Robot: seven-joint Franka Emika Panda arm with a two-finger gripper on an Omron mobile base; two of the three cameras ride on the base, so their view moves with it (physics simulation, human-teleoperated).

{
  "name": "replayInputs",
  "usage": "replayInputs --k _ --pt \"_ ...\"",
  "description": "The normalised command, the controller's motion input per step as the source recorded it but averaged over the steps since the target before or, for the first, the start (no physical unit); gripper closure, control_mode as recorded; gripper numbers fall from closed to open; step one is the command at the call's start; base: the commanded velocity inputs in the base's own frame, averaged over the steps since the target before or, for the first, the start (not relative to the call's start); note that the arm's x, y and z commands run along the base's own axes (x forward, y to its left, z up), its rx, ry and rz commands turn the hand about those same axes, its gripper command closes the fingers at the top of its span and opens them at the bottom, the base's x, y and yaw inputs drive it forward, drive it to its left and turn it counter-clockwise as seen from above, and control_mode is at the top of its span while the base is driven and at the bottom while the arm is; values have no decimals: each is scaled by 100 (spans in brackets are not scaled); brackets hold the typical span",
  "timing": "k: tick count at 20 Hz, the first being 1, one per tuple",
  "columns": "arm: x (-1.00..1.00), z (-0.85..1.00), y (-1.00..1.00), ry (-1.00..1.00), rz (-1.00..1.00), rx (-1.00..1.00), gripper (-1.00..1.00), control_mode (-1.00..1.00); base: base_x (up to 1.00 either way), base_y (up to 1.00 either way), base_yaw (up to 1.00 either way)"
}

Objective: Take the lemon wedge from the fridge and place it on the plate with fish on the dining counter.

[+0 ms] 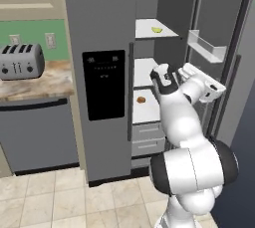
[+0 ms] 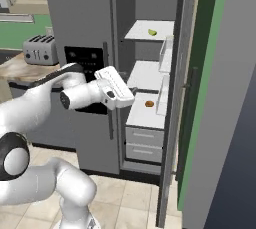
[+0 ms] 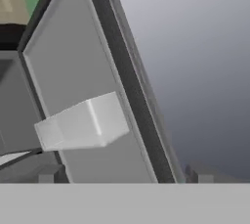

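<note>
Fridge (image 1: 99, 72) stands open, so the wide-open, empty gripper (image 3: 122, 179) should swing gently toward the wedge (image 1: 157, 30) at twelve o'clock on the top shelf.

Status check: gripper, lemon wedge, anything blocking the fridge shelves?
Gripper open, empty, facing the open right fridge door. Tiny yellow-green lemon wedge on the top white shelf, untouched. Small round brown food item on a lower shelf, out of the way.

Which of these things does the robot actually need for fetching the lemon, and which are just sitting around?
Needed:
lemon wedge, on the top shelf
fridge, right door open
gripper, open and empty

Just sitting around:
toaster
brown food item, lower shelf
door bin
</note>
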Motion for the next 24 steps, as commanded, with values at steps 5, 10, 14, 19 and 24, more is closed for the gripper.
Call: replayInputs --k 5,10,14,19,24 --pt "100 78 30 17 -42 -2 -100 -100 0 0 0" --pt "100 12 -26 33 -11 3 -100 -100 0 0 0" --pt "91 0 -59 29 -3 1 -100 -100 0 0 0" --pt "94 0 -66 31 -5 1 -100 -100 0 0 0" --pt "48 0 -93 21 -15 5 -100 -100 0 0 0"
